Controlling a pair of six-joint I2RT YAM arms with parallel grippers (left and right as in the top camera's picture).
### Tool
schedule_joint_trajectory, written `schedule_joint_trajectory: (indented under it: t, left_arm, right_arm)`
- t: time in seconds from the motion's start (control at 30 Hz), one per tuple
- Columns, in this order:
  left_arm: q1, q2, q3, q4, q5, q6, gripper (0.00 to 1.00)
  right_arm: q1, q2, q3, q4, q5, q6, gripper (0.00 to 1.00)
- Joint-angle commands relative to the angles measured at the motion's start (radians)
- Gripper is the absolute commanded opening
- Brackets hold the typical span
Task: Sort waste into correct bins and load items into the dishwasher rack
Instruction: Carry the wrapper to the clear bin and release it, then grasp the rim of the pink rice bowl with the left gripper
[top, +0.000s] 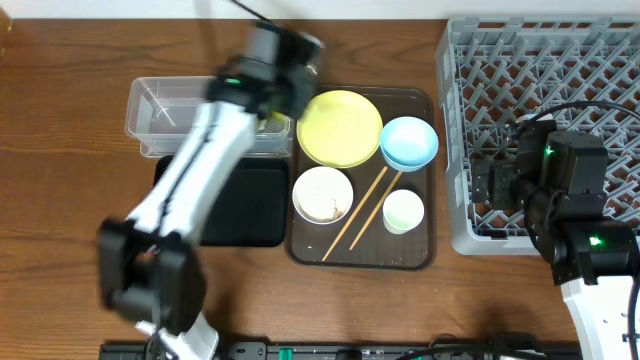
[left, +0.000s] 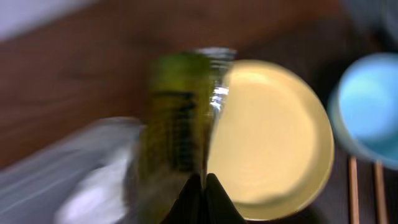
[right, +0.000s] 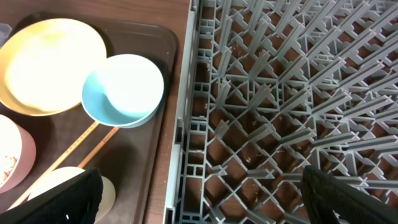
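Observation:
My left gripper is shut on the green-and-yellow snack wrapper, held above the right end of the clear plastic tub, beside the yellow plate. The left wrist view is blurred. The black tray lies in front of the tub. The blue bowl, the white bowl with specks inside, the small white cup and two chopsticks sit on the brown serving tray. My right gripper is open and empty over the left edge of the grey dishwasher rack.
The left arm stretches from the front left across the black tray. Something whitish shows in the tub, too unclear to name. The rack holds nothing that I can see. The wooden table is bare at the left.

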Motion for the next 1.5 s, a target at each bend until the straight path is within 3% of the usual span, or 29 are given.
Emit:
schedule_joint_trajectory:
  t: [0.0,0.33,0.63,0.7,0.77,0.8,0.97,1.13,1.47]
  left_arm:
    - [0.084,-0.032,0.016,-0.011,-0.019,-0.129,0.06]
    - [0.274,0.04,-0.002,-0.008,-0.019,-0.243,0.06]
    - [0.292,0.17,-0.002,0.0,-0.015,-0.238,0.06]
    - [0.292,0.193,-0.002,0.004,-0.015,-0.238,0.17]
    - [0.292,0.204,-0.002,-0.004,-0.014,-0.239,0.43]
    - [0.291,0.204,-0.002,-0.009,-0.014,-0.239,0.5]
    - [0.288,0.124,0.0,-0.035,0.004,-0.24,0.54]
    - [0.237,-0.008,0.0,-0.129,0.126,-0.274,0.55]
    - [-0.06,-0.045,-0.008,-0.365,0.119,-0.285,0.54]
  right_arm:
    - [0.007,-0.002,0.019,-0.003,0.002,-0.005,0.99]
    - [0.007,-0.003,0.019,-0.005,0.002,-0.005,0.99]
    - [0.007,-0.003,0.019,-0.006,0.002,-0.005,0.99]
    - [0.007,-0.003,0.019,-0.006,0.003,-0.006,0.99]
    - [0.007,-0.002,0.019,-0.006,0.003,-0.006,0.99]
    - [0.007,-0.002,0.019,-0.005,0.003,-0.006,0.99]
    - [0.007,-0.002,0.019,0.0,0.002,-0.006,0.99]
    - [0.007,-0.002,0.019,0.0,0.002,-0.006,0.99]
    - [0.007,-0.002,0.019,-0.003,0.002,-0.005,0.99]
